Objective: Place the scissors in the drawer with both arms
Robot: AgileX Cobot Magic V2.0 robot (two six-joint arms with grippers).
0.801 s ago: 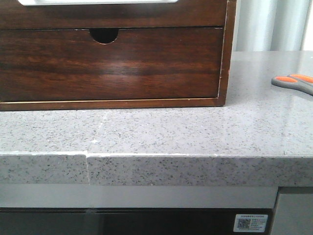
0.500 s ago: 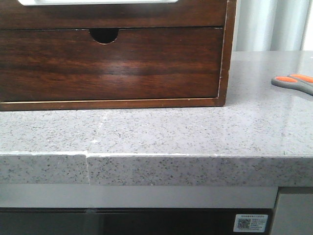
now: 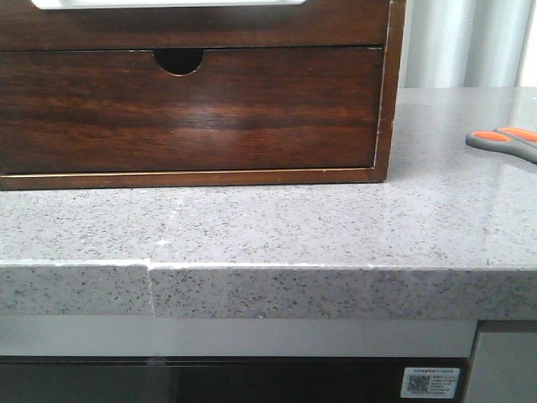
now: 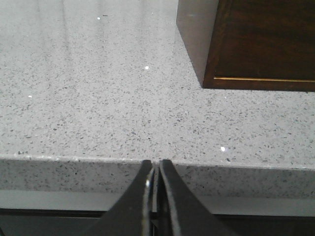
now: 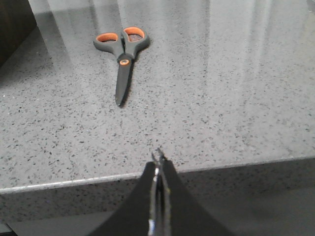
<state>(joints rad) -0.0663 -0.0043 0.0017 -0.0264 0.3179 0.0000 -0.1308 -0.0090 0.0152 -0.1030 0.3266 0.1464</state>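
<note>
The scissors (image 5: 122, 54), grey with orange handle linings, lie flat on the speckled counter; in the front view only their handles (image 3: 505, 142) show at the right edge. The upper drawer (image 3: 193, 25) of the dark wood chest is at the top of the front view, with white along its top; its front stands flush. My right gripper (image 5: 159, 160) is shut and empty at the counter's front edge, well short of the scissors. My left gripper (image 4: 154, 164) is shut and empty at the counter's front edge, left of the chest corner (image 4: 256, 49).
The lower drawer front (image 3: 189, 109) has a half-round notch (image 3: 179, 59). The grey stone counter (image 3: 277, 227) has a seam at its front edge (image 3: 149, 277). A dark cabinet front with a label (image 3: 430, 382) lies below.
</note>
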